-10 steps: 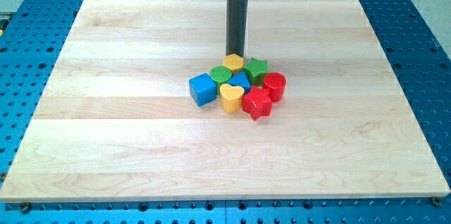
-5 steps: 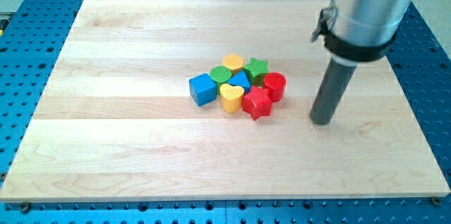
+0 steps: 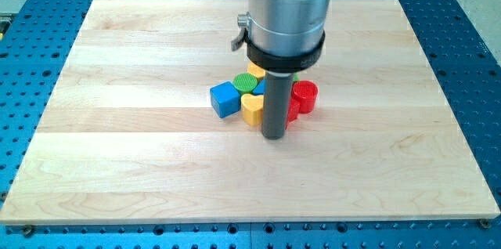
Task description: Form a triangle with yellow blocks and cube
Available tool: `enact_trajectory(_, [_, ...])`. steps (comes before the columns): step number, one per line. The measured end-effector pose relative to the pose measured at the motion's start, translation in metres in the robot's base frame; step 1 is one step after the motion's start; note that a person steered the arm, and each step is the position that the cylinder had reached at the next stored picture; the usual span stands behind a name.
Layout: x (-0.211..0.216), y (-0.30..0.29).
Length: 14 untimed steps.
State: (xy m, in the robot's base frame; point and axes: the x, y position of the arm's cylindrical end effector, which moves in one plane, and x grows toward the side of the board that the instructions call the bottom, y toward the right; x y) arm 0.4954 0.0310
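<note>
The blocks sit in one tight cluster at the board's middle. The blue cube (image 3: 224, 99) is at the cluster's left. The yellow heart (image 3: 251, 108) lies just right of it. Most of the yellow hexagon (image 3: 255, 71) shows at the cluster's top, its right part behind the rod. My tip (image 3: 273, 135) is on the board just below the cluster, right of the yellow heart and in front of the red star, which the rod mostly hides.
A green round block (image 3: 246, 84) sits above the heart. A red cylinder (image 3: 304, 96) is at the cluster's right. A bit of a blue block (image 3: 259, 87) shows beside the rod. The green star is mostly hidden behind the rod.
The tip went from above the cluster, out to its right, and now stands at the cluster's lower edge. The visible blocks have not shifted.
</note>
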Motion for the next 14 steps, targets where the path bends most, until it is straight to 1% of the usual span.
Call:
enact_trajectory(1, [-0.046, -0.018])
enact_trajectory(2, [-0.071, -0.071])
enact_trajectory(3, [-0.073, -0.067])
enact_trajectory(4, [-0.093, -0.098])
enact_trajectory(5, [-0.108, -0.091])
enact_trajectory(6, [-0.161, -0.093])
enact_trajectory(7, [-0.163, -0.137])
enact_trajectory(8, [-0.157, -0.140])
enact_trajectory(9, [-0.185, -0.072])
enact_trajectory(10, [-0.143, -0.016])
enact_trajectory(11, [-0.087, 0.010])
enact_trajectory(12, [-0.074, -0.017])
enact_trajectory(13, [-0.074, 0.041])
enact_trajectory(14, [-0.049, 0.033])
